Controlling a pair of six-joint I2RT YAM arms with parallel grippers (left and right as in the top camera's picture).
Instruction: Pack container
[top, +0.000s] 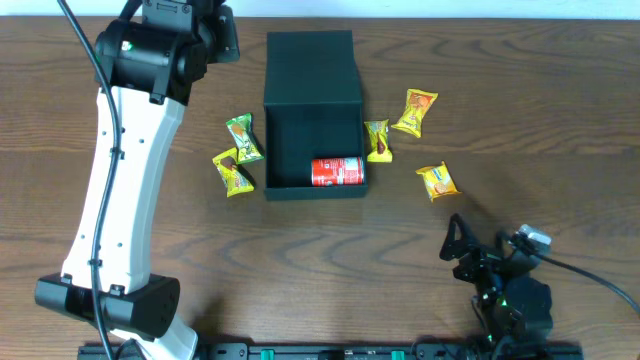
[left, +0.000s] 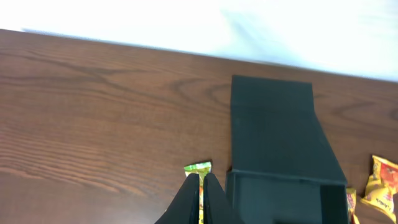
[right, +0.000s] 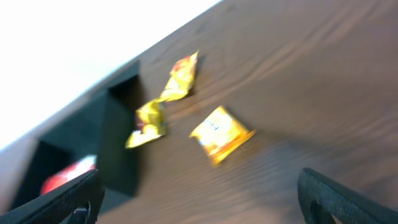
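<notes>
The black container stands open at the table's middle, its flap lid laid back. A red can lies inside at the front. Snack packets lie around it: two green-yellow ones on the left, three yellow ones on the right. My left gripper is shut and empty, held high left of the container, with a green packet on the table below its tips. My right gripper is open and empty, near the table's front right.
The right wrist view is blurred; it shows the container's corner, the red can and three yellow packets. The left arm's white link crosses the left side of the table.
</notes>
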